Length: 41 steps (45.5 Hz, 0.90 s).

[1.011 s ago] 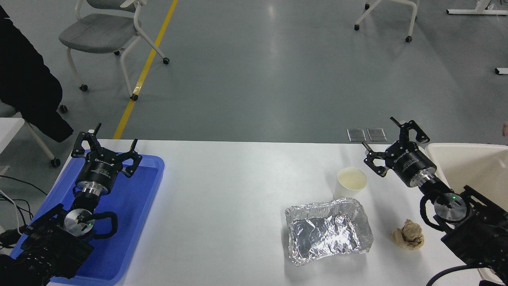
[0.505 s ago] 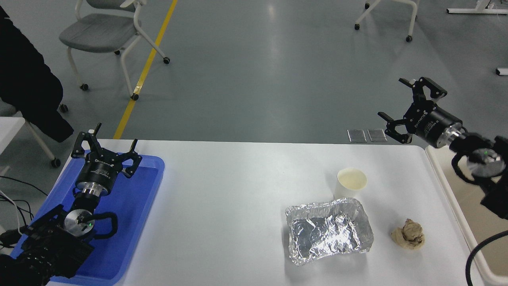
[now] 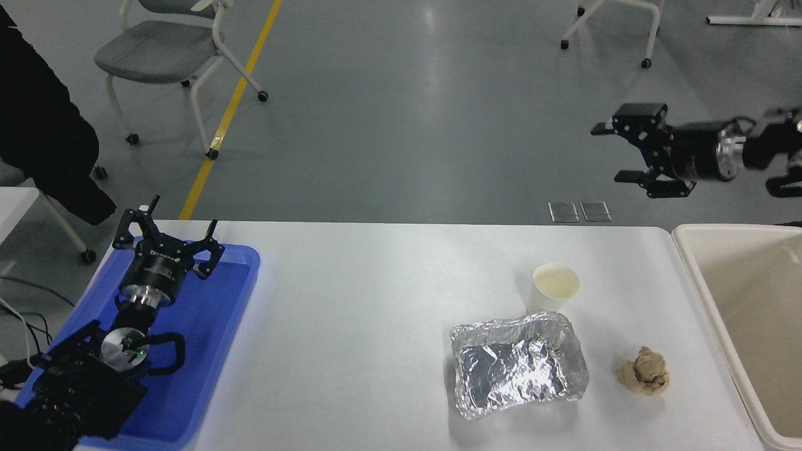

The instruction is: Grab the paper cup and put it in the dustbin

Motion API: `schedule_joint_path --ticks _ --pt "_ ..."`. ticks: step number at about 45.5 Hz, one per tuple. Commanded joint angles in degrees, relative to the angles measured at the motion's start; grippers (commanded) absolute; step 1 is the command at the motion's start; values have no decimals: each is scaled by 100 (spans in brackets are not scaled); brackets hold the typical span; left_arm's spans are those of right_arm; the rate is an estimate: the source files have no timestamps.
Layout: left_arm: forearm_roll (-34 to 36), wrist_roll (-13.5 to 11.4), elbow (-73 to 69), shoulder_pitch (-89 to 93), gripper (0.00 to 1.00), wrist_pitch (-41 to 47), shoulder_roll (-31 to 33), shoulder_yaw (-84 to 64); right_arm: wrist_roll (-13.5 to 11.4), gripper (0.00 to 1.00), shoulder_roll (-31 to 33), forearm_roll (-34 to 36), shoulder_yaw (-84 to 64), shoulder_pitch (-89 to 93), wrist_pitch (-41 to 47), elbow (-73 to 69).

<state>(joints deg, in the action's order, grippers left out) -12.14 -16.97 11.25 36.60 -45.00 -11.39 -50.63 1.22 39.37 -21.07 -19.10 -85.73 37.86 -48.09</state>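
Paper cup: the paper cup (image 3: 555,287) is standing upright on the white tabletop (image 3: 376,300), open end up, just behind the crumpled foil tray (image 3: 519,364) and touching or nearly touching its far rim; nothing is gripping it.
Dustbin: the dustbin (image 3: 689,263) is sitting at the right end of the tabletop, partly out of frame; the part of its inside that is showing is holding nothing.
Right gripper: the right gripper (image 3: 617,153) is hanging high above the floor beyond the far right corner of the tabletop, pointing left, well apart from the cup; its jaws are spread and carrying nothing.
Left gripper: the left gripper (image 3: 168,232) is sitting parked over the blue tray (image 3: 232,294) at the lower left, jaws spread and idle.
Other clutter: a brown paper wad (image 3: 643,371) is lying between the foil tray and the dustbin.
Progress: judging by this layout, nothing of the task is done yet; the cup is not lifted and not in the dustbin.
Remaining: the right arm is needing to come down to the cup, close on its wall, lift it clear of the foil tray, carry it right over the dustbin rim and let go.
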Motion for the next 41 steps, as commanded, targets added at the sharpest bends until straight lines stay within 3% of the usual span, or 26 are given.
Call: schedule_joint_path --ticks 1,15,30,41 --pt "1 0 9 -4 100 0 -4 0 -61 100 1 -872 -2052 -1603 -6 -1588" --pt "1 0 -9 -4 100 0 -4 0 -61 100 -1264 -654 -4048 -2966 46 -2169" --pt "1 0 -9 -12 100 0 -4 -9 -61 100 -2539 1192 -4893 -4091 714 -2942" --pt "1 0 9 -21 100 0 5 -17 -34 100 -2900 1641 -4893 -4276 714 -3101"
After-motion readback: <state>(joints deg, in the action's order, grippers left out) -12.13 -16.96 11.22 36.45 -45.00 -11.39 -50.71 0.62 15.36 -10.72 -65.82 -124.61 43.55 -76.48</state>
